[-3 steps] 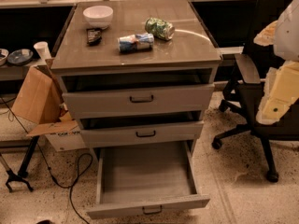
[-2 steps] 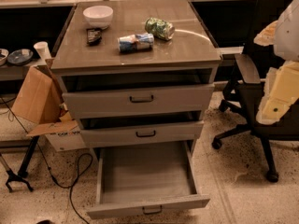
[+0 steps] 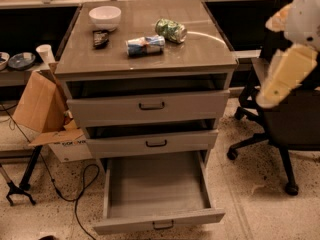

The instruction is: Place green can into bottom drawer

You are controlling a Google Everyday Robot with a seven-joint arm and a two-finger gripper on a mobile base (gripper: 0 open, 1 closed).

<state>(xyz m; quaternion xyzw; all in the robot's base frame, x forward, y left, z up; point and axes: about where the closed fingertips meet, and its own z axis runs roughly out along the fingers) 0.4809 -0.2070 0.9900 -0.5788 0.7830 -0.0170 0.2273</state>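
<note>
The green can lies on its side on the grey cabinet's top, at the back right, beside a blue and white can. The bottom drawer is pulled fully out and its inside is bare. My gripper shows as a cream-coloured part of the white arm at the right edge. It hangs in the air to the right of the cabinet, higher than its top and well away from the green can. It holds nothing that I can see.
A white bowl and a small dark object sit on the cabinet top. The two upper drawers are slightly open. A black office chair stands on the right. A cardboard box and cables lie on the left.
The arm at the right edge has moved a little left and up, towards the cabinet. The cans, the bowl and the drawers have not moved.
</note>
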